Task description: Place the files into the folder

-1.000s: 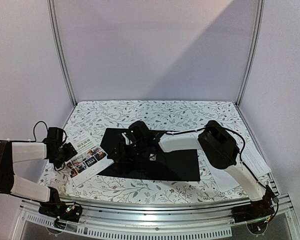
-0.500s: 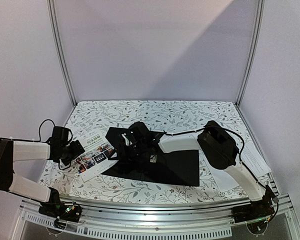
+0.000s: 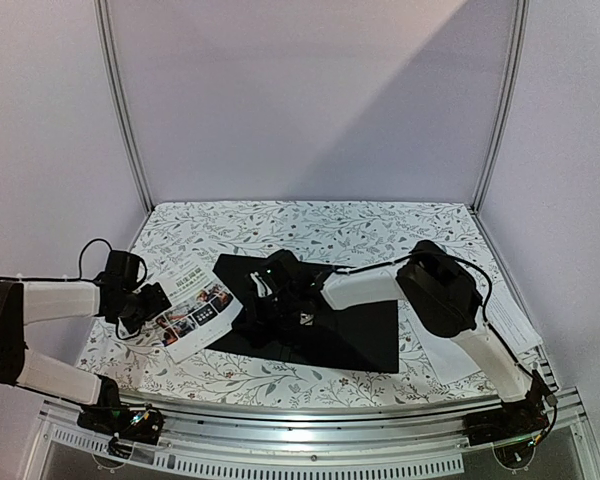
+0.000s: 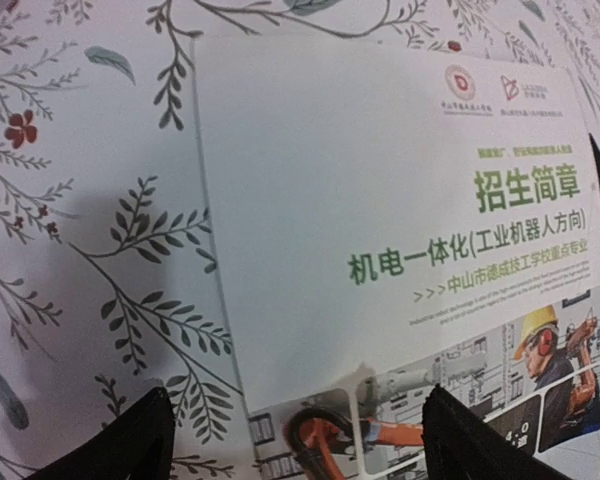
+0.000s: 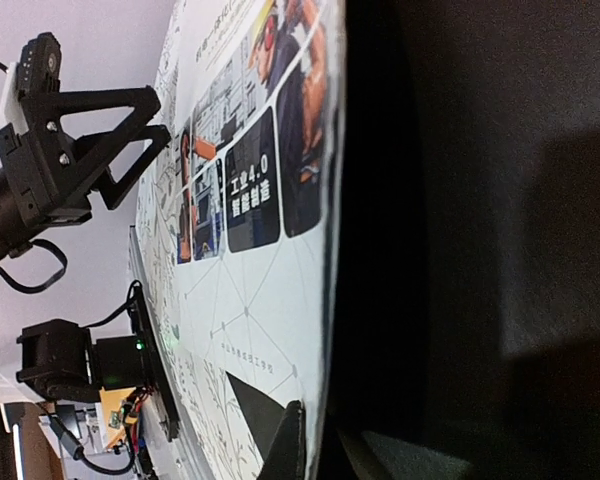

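The folder [image 3: 355,325] lies open at the table's middle, black inside up, also seen as the folder [image 5: 480,200] in the right wrist view. A colour-photo leaflet [image 3: 193,305] lies at its left edge. My left gripper [image 3: 157,303] is open at the leaflet's left end. In its wrist view my left gripper [image 4: 300,455] straddles the leaflet's left edge, one fingertip [image 4: 115,440] on each side. My right gripper [image 3: 246,300] sits where leaflet and folder meet. In its own view my right gripper [image 5: 325,450] is shut on the leaflet's edge [image 5: 325,300].
White paper sheets [image 3: 508,318] lie at the table's right edge beside the right arm's base, one more sheet [image 3: 448,362] under its forearm. A floral tablecloth [image 3: 310,225] covers the table. Frame posts [image 3: 120,110] and walls stand behind.
My left gripper moved right, pushing the leaflet up to the folder's left edge. My right gripper went from open to shut at that edge.
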You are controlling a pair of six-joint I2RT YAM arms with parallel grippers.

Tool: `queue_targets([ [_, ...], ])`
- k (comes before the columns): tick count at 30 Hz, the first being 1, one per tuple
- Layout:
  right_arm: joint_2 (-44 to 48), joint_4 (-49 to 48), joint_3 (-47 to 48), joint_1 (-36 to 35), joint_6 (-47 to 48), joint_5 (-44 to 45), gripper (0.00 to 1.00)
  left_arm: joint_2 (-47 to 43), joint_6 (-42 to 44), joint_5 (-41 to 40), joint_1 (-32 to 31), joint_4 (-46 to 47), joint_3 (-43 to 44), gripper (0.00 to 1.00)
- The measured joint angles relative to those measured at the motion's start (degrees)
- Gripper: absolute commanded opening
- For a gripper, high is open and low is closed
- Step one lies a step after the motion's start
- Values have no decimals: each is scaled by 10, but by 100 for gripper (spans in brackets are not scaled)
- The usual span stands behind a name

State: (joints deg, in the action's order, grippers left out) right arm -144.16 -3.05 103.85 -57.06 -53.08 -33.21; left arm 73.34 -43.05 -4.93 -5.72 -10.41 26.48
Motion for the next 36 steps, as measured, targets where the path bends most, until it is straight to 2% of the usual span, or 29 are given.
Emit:
queue_targets([
  [9, 170, -33, -175, 32, 37, 40, 0, -16, 31, -38, -10, -63, 71, 85],
  [14, 278, -68, -272, 69, 39, 64, 0, -3, 41, -67, -59, -61, 103, 84],
  [19, 365, -84, -377, 94, 39, 98, 0, 85, 49, -78, -146, -51, 164, 79],
  [27, 537, -76, -580, 118, 35, 164, 0, 252, 100, -113, -303, -53, 316, 79],
  [31, 631, -55, -642, 126, 34, 207, 0, 289, 110, -112, -342, -52, 342, 79],
  [36, 739, -10, -718, 128, 22, 256, 0, 312, 110, -112, -344, -53, 341, 79],
])
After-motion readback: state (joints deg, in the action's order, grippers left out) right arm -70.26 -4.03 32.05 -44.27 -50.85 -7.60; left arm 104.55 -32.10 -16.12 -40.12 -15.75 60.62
